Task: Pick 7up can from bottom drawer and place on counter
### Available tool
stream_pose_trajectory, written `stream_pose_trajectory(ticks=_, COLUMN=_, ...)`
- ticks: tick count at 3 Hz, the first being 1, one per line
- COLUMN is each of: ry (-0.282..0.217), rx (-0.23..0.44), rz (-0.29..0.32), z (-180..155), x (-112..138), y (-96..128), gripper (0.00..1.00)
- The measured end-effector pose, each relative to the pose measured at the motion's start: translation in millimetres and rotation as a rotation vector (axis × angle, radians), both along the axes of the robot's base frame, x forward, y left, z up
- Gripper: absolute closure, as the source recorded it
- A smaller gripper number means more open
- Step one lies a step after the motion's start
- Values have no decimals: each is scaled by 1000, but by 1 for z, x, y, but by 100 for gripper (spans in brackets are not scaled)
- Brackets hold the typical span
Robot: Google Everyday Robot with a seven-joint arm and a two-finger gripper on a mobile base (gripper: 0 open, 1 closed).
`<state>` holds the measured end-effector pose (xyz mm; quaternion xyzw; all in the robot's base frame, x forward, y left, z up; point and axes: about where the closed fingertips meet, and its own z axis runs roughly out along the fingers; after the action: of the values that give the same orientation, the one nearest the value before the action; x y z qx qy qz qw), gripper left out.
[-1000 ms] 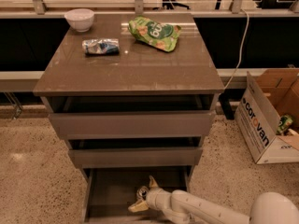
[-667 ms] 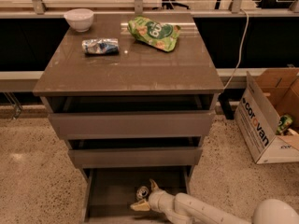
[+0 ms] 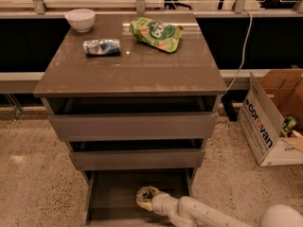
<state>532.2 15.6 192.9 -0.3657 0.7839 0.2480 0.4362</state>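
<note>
1. The counter point(image 3: 137, 74) is my landmark and my goal. A bowl point(image 3: 80, 19), a crushed can point(image 3: 101, 47) and a green bag point(image 3: 156, 33) lie toward its back, and there is room along its front edge.
2. The bottom drawer point(image 3: 111, 193), lowest beneath the counter, stands pulled open. Its front is cut off by the picture's lower edge.
3. My gripper point(image 3: 147, 198) sits low inside that drawer, below the counter's middle. I cannot tell whether it is closed on anything.
4. The 7up can point(image 3: 143, 192) is, I judge, the pale rounded shape at the gripper's tip, down in the drawer. No green markings show, so I am unsure.
5. I judge I am in the picking step. Next I need a sure hold, then must draw the can out forward, clear of the drawers under the counter, before raising it.
</note>
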Motion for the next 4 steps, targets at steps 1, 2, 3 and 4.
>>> stream_pose_trajectory(ticks=1, ry=-59, rx=5, rz=72, z=47, x=3, y=10, gripper=92)
stream_pose_trajectory(ticks=2, ry=-144, rx=-4, rz=197, z=115, x=-4, y=15, gripper=100)
stream_pose_trajectory(ticks=3, ry=-163, rx=-13, rz=391, z=195, x=-34, y=8, gripper=100)
stream_pose_trajectory(ticks=4, ry=-170, rx=-25, rz=486, z=266, x=-31, y=-20, gripper=100)
